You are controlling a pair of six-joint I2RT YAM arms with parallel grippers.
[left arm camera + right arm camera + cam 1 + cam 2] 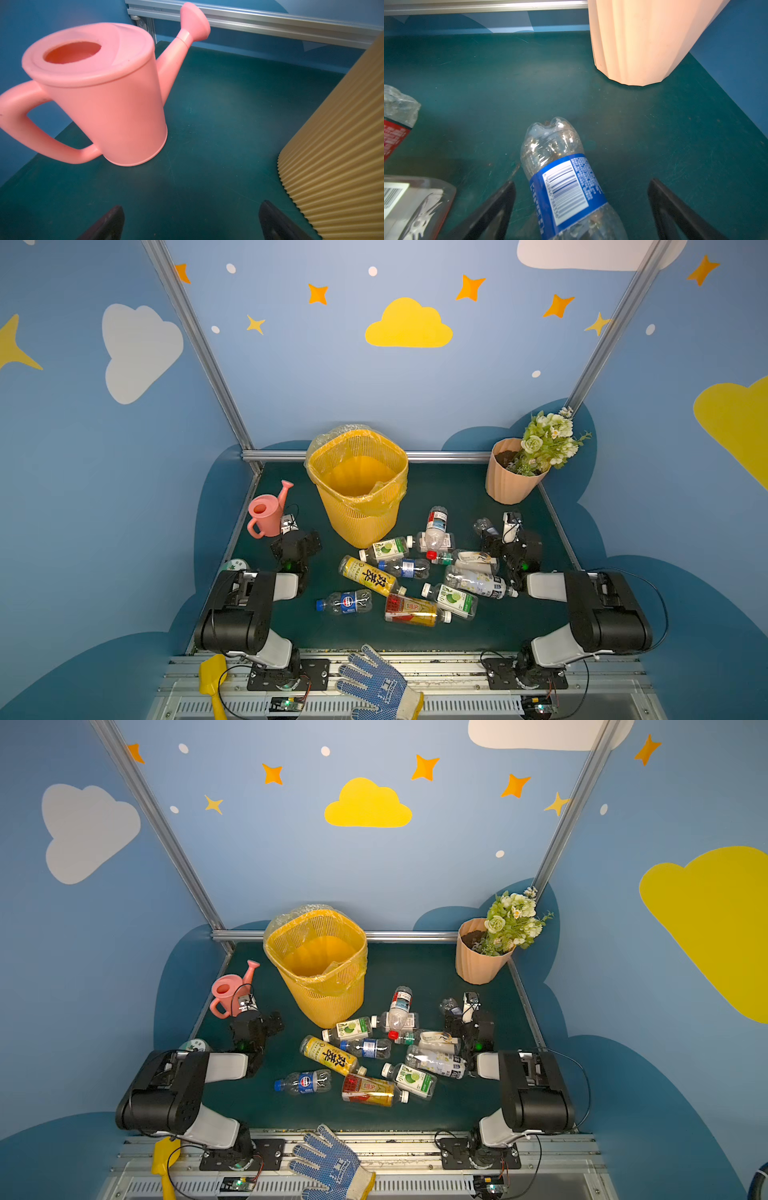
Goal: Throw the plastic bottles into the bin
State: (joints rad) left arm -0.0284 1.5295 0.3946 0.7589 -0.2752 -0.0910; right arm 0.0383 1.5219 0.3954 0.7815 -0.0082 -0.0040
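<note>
My right pincer (582, 182) stands wide apart and holds nothing. A clear blue-labelled bottle (550, 145) lies on the green tabletop (488, 93) between its jaws, which are not closed on it. That bottle looks like the first one to take. Beyond it stands the peach flower pot (643, 41), which is none of my business. My left pincer (192, 207) is also spread wide and empty. It sits low over bare tabletop, with the pink watering can (108, 93) on one side and the ribbed wall of the bin (332, 145) on the other, and no bottle is in its reach. In both top views the other plastic bottles (405, 568) lie on their sides in a loose heap in front of the bin and between my two arms. Some touch or overlap one another. The yellow bin (361, 518) stands upright at the back of the tabletop, and all I can see inside it is its liner. So I judge the job hardly begun. Nothing is binned, roughly a dozen bottles wait on the tabletop, and each needs grasping, lifting over the rim and dropping in.
</note>
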